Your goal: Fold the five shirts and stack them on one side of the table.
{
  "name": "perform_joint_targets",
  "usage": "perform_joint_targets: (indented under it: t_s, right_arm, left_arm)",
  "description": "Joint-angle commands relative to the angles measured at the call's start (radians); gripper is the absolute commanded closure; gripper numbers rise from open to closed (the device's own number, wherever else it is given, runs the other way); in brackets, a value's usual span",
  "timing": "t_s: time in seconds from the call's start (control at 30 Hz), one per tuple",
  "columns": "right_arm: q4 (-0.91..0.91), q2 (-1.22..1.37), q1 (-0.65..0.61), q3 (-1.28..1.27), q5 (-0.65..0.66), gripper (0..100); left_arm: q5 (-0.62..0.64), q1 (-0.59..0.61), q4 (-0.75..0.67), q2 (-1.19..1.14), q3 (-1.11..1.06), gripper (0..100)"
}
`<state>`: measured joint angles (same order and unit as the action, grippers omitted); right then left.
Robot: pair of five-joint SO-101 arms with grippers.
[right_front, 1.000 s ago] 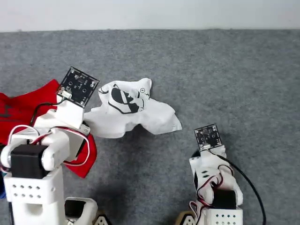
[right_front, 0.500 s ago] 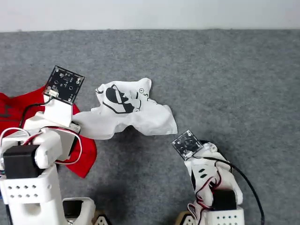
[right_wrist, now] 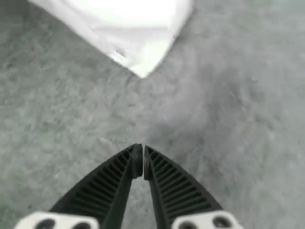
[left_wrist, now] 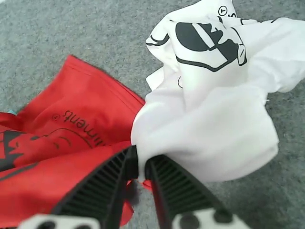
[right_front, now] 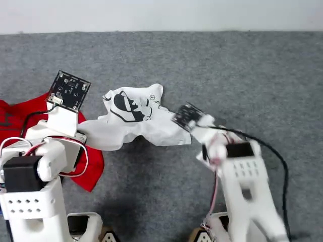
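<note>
Shirt, white [right_front: 136, 118]: crumpled, edge clamped in left gripper [left_wrist: 140, 164]. Red shirt [right_front: 20, 118] beside it, half-hidden under arm, cut off. Right gripper [right_wrist: 138, 162]: jaws together, near white shirt's corner.

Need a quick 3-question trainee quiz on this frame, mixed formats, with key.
1. True or false: the left gripper is shut on the white shirt.
2. The right gripper is: A open; B shut, holding nothing; C shut on cloth.
3. Fill in: the second shirt, by the left arm, is ____.
Key: 1 true; 2 B; 3 red.
</note>
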<state>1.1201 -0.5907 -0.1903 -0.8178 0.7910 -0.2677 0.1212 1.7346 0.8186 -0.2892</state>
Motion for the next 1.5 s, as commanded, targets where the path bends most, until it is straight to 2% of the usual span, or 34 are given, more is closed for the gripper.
perform_joint_targets:
  t_s: [0.0,0.2,0.37,0.73,0.83,1.03,1.27,1.47]
  right_arm:
    - [-0.010,0.222,-0.041,0.158,-0.005,94.5]
    - [-0.013,0.444,-0.097,0.281,-0.003,70.7]
    - [-0.018,0.556,-0.154,0.345,-0.006,70.3]
    - [-0.245,0.779,-0.165,0.393,-0.011,70.3]
    - [-0.231,0.794,-0.163,0.410,-0.011,74.7]
    - [-0.228,0.800,-0.157,0.463,-0.006,99.7]
    - [-0.079,0.733,-0.042,0.614,-0.005,98.8]
    - [0.073,0.567,0.013,0.730,-0.003,98.8]
  left_arm:
    - [-0.003,0.006,0.011,0.020,0.001,99]
    - [-0.003,0.006,0.011,0.020,0.001,99]
    - [-0.003,0.006,0.006,0.020,-0.022,99]
    - [-0.003,0.006,0.009,0.020,-0.073,99]
    - [-0.003,0.006,0.009,0.020,-0.074,99]
    - [-0.003,0.006,0.006,0.020,-0.074,99]
    - [-0.005,0.006,0.009,0.020,-0.074,99]
    - [-0.008,0.002,0.009,0.020,-0.065,99]
